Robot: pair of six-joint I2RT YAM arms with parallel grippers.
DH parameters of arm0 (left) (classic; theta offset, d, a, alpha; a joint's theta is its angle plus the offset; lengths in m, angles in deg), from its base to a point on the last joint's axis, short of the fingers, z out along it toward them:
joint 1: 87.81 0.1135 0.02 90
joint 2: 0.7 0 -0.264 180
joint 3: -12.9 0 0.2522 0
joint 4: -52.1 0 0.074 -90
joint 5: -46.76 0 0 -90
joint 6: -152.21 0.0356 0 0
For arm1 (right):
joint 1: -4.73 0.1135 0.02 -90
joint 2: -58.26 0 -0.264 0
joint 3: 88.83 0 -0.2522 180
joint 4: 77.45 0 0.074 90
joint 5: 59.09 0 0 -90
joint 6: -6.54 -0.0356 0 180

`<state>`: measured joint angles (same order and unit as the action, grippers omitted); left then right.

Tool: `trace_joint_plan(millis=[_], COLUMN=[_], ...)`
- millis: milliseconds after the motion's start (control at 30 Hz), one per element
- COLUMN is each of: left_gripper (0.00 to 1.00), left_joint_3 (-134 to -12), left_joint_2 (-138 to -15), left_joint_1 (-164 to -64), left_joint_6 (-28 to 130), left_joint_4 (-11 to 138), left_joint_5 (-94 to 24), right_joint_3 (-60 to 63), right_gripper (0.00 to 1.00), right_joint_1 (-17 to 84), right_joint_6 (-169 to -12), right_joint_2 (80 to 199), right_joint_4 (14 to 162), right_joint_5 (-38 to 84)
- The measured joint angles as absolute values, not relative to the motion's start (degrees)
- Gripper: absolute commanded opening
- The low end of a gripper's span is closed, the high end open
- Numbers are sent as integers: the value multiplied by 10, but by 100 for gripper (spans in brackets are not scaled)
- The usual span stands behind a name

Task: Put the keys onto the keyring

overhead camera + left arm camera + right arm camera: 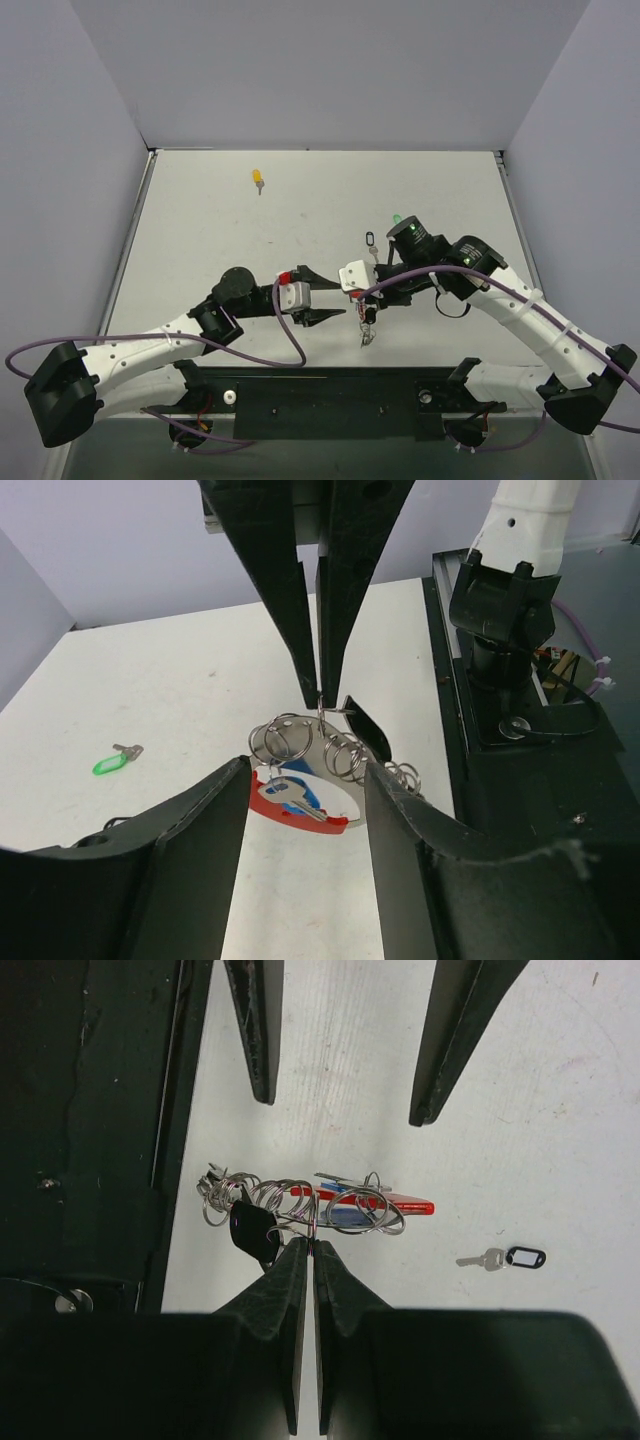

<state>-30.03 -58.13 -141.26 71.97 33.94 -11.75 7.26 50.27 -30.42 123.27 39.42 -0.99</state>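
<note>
While the white worktop [200, 250] fills mid-frame, the left fingers [232, 790] stand spread, holding nothing, either side of the keyring [290, 815]. Right fingers [303, 1260] pressed together, pinching one of its silver rings at frame centre. Silver key [300, 800] sits on the red loop. Yellow key [257, 179] lies upper left. Green key [108, 765] lies lower left in the left wrist view.
</note>
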Motion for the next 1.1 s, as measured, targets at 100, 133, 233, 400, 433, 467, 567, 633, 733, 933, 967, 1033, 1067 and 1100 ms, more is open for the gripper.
trace_joint_plan(millis=[100,133,233,400,433,467,567,633,733,933,967,1033,1067,1100], left_gripper=[55,53,47,41,39,38,38,38,38,38,38,38,38,38], left_joint_3=[-300,-300,-300,-300,-300,-300,-300,-300,-300,-300,-300,-301,-301,-302], left_joint_2=[-592,-595,-599,-606,-610,-613,-622,-626,-631,-634,-635,-636,-637,-638], left_joint_1=[-1418,-1420,-1424,-1432,-1435,-1437,-1446,-1451,-1458,-1464,-1465,-1466,-1466,-1466], left_joint_6=[705,701,688,675,673,672,672,673,674,686,688,689,690,690], left_joint_4=[320,314,299,278,277,277,277,278,279,288,289,291,293,294], left_joint_5=[-118,-119,-128,-133,-135,-136,-143,-148,-162,-186,-190,-193,-194,-195], right_joint_3=[68,68,68,68,68,68,68,68,68,68,68,68,68,68], right_gripper=[0,0,0,0,0,0,0,0,0,0,0,0,0,0], right_joint_1=[505,506,509,510,510,511,512,513,513,516,517,517,517,517], right_joint_6=[-306,-307,-310,-320,-323,-326,-331,-333,-337,-341,-341,-342,-342,-342], right_joint_2=[1241,1242,1247,1249,1250,1250,1254,1255,1255,1255,1255,1255,1255,1255], right_joint_4=[393,393,394,404,406,408,415,417,419,423,423,423,423,423], right_joint_5=[-9,-8,-8,-8,-8,-8,-8,-8,-8,-9,-9,-10,-10,-10])
